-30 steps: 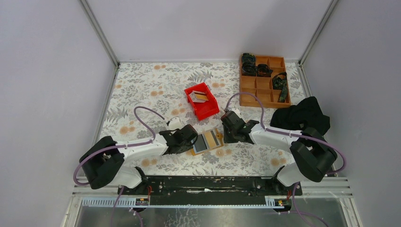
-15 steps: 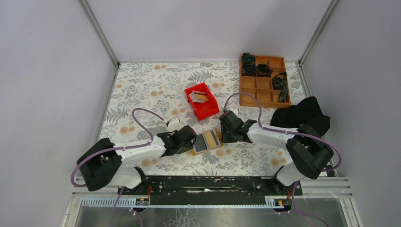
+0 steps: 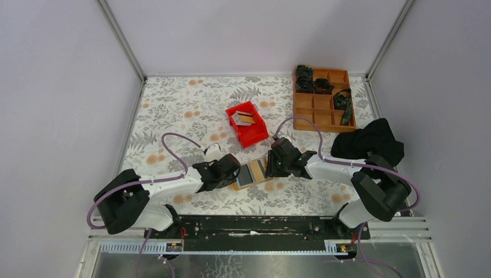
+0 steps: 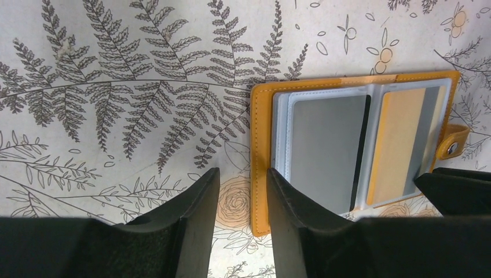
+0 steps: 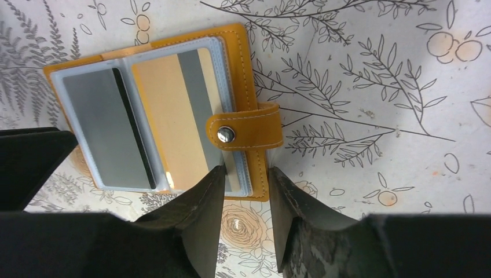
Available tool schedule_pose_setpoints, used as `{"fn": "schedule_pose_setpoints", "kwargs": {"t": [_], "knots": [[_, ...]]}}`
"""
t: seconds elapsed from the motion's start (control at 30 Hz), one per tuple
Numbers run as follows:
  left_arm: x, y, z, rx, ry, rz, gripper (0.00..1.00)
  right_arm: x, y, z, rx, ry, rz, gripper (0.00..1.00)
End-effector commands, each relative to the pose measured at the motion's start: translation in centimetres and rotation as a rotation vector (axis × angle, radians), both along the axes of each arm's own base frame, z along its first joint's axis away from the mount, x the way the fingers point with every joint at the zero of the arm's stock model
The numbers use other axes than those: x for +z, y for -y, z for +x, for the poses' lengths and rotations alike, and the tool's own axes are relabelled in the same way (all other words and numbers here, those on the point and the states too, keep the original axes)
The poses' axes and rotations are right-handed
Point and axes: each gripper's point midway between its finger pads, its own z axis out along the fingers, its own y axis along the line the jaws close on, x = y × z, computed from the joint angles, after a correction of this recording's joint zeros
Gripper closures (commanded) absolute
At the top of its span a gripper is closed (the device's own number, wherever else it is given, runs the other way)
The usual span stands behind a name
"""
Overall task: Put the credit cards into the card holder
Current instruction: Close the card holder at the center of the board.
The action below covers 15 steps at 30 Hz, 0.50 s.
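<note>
The card holder (image 3: 253, 172) lies open and flat on the flowered table between my two grippers. In the left wrist view (image 4: 353, 145) its clear sleeves show a grey card (image 4: 327, 147) and a tan card with a grey stripe (image 4: 402, 142). My left gripper (image 3: 233, 172) is open, its jaws astride the holder's left edge (image 4: 243, 174). My right gripper (image 3: 272, 165) is open, its jaws astride the holder's right edge below the snap tab (image 5: 246, 171). The same holder (image 5: 156, 116) is at the left of the right wrist view. More cards (image 3: 244, 118) lie in the red bin.
The red bin (image 3: 255, 136) stands just behind the holder. An orange-brown compartment tray (image 3: 324, 119) with dark items sits at the back right. A black cloth (image 3: 370, 145) lies by the right arm. Walls close in on three sides.
My right gripper has moved slightly left at the holder's right edge. My left gripper has barely shifted. The holder has stayed in place.
</note>
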Motion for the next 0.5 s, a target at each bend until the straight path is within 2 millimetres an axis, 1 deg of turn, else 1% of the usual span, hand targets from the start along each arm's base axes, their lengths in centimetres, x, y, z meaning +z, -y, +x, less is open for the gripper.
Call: {"fn": "schedule_pose_setpoints", "kwargs": {"t": [0.0, 0.17, 0.47], "knots": [[-2.8, -1.7, -2.4, -0.038, -0.099, 0.082, 0.57, 0.7, -1.0, -0.3, -0.027, -0.022, 0.13, 0.58], [-3.1, -1.8, -2.6, -0.044, -0.104, 0.085, 0.6, 0.4, -0.4, -0.5, -0.06, -0.053, 0.199, 0.54], [-3.6, -2.0, -3.0, -0.058, -0.124, 0.096, 0.62, -1.0, -0.3, -2.3, -0.047, -0.103, 0.288, 0.53]]}}
